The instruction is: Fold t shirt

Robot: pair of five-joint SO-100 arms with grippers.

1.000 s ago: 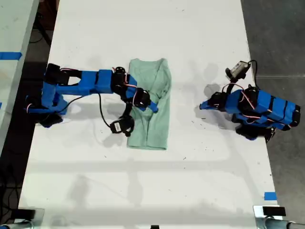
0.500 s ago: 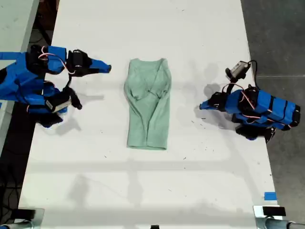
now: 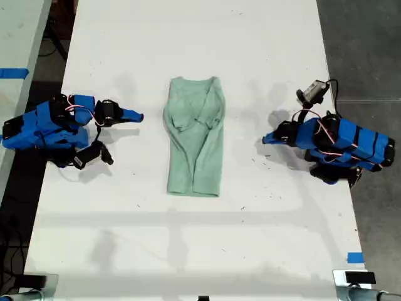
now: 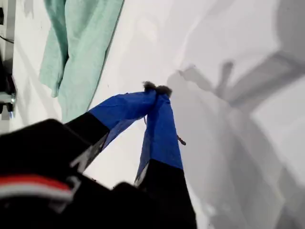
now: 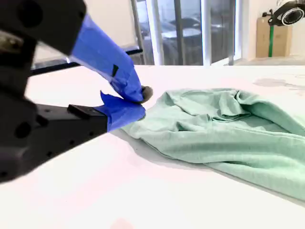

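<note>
The t shirt [image 3: 195,141] lies folded into a long strip mid-worktop [image 3: 188,251]. My first hand [image 4: 156,88] and my second hand [image 5: 136,102] sit on opposite sides of the t shirt, clear of it, both closed and empty.

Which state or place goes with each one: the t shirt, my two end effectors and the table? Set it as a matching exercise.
Things:
1. t shirt
2. my first end effector
3. my second end effector
4. table

States:
A. shut, at the exterior view's left of the shirt
B. white
C. shut, at the exterior view's right of the shirt
D. mint green, creased, lying between the arms

Pairs: 1-D, 2-C, 3-A, 4-B
</note>
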